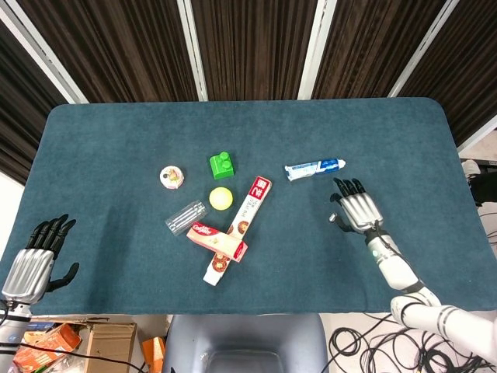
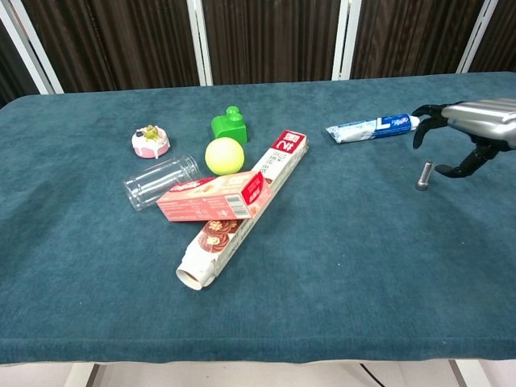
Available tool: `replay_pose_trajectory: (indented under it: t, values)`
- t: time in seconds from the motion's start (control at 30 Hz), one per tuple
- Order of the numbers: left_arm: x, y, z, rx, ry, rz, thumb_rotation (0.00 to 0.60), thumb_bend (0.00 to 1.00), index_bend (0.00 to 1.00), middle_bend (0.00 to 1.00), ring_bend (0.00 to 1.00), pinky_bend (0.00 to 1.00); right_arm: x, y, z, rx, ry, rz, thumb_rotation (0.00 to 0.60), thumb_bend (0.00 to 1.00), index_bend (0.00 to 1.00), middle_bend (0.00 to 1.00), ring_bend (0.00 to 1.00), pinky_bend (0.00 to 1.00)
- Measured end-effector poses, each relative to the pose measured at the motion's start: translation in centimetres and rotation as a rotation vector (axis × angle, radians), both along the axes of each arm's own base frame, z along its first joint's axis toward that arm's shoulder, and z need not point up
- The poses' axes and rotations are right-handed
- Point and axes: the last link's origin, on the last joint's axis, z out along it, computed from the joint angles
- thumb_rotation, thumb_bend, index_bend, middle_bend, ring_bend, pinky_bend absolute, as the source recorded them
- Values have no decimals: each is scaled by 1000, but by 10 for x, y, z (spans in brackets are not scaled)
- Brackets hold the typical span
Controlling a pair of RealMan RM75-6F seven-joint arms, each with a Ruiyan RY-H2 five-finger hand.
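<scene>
Right hand (image 2: 472,133) hovers beside small metal bolt (image 2: 422,175), fingers spread, holding nothing. Bolt stands upright on table (image 2: 363,266), just below toothpaste tube (image 2: 373,127). Risk: fingertip clips bolt, topples it, it rolls. Left hand (image 1: 33,264) open, idle at table edge.

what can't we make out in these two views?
- Small metal bolt: head view, tiny, just left of the right thumb.
- Right hand: chest view, cut by the right frame edge.
- Left hand: outside the chest view; head view shows it at the table corner.
- Print on the toothpaste tube and red box: too small to read.
</scene>
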Motion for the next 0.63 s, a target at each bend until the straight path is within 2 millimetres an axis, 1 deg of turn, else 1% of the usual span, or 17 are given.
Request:
replay_pose_trajectory:
  t: [0.07,0.13,0.17,0.27,0.37,0.4,0.5,0.57,0.63]
  values:
    - [0,0,1,3,-1,1,600,358,0,0,0,75,-2,7,6,-11,-7,-3,600,346,50,0,0,0]
    - [0,-1,2,7,-2,1,600,357,0,0,0,75,-5,19,14,-28,-21,-8,600,337,7,0,0,0]
    - [-1,-2,2,9,-3,1,600,357,0,0,0,74,-7,26,19,-39,-27,-9,600,329,0,0,0,0]
    - [0,-4,4,16,0,-1,600,358,0,0,0,74,-16,56,37,-97,-41,-19,600,316,0,0,0,0]
    - [0,-5,4,18,0,-4,600,358,0,0,0,73,-29,92,58,-187,-43,-40,600,316,0,0,0,0]
    - [1,-5,3,18,0,-6,600,358,0,0,0,73,-34,107,66,-224,-44,-54,600,316,0,0,0,0]
    - [3,-6,2,22,0,-14,600,357,0,0,0,73,-42,145,80,-281,-43,-91,600,316,0,0,0,0]
    - [3,-6,1,21,4,-15,600,358,0,0,0,73,-40,156,84,-282,-48,-87,600,316,0,0,0,0]
    - [2,-7,1,20,5,-12,600,358,0,0,0,74,-37,158,84,-269,-45,-69,600,316,0,0,0,0]
